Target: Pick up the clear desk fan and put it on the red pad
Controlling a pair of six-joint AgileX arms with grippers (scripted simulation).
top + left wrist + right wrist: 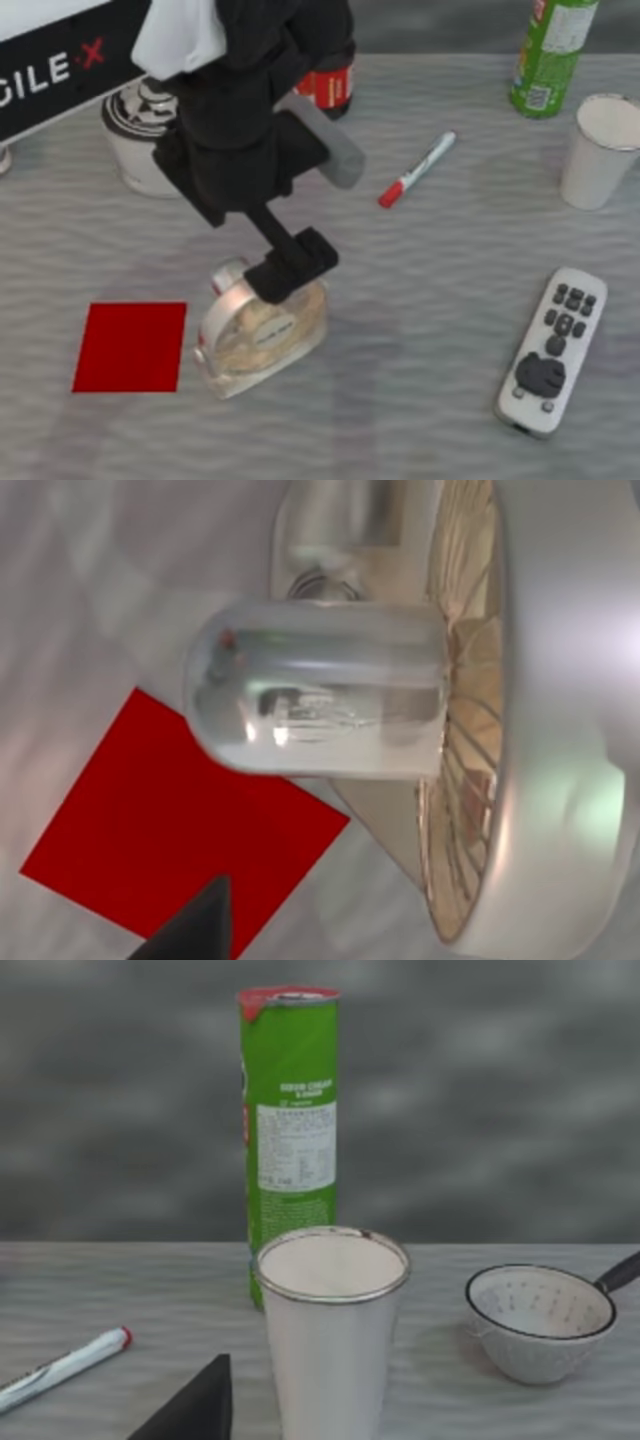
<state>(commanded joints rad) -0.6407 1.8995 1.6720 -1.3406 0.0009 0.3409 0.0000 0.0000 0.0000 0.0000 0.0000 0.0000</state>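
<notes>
The left claw (290,268) sat on the fan's (262,338) upper rim, grip impossible to tell, with the fan resting on the surface just beside the red pad (131,346); a shallow hold might let the rounded casing slip.

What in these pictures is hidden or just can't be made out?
- Left gripper: top view, whether its fingers grip the clear desk fan; the arm covers them.
- Right gripper: wrist view, one dark tip, cut by the edge.
- Fan label: too small.
- Dark red-labelled bottle: behind the left arm.
</notes>
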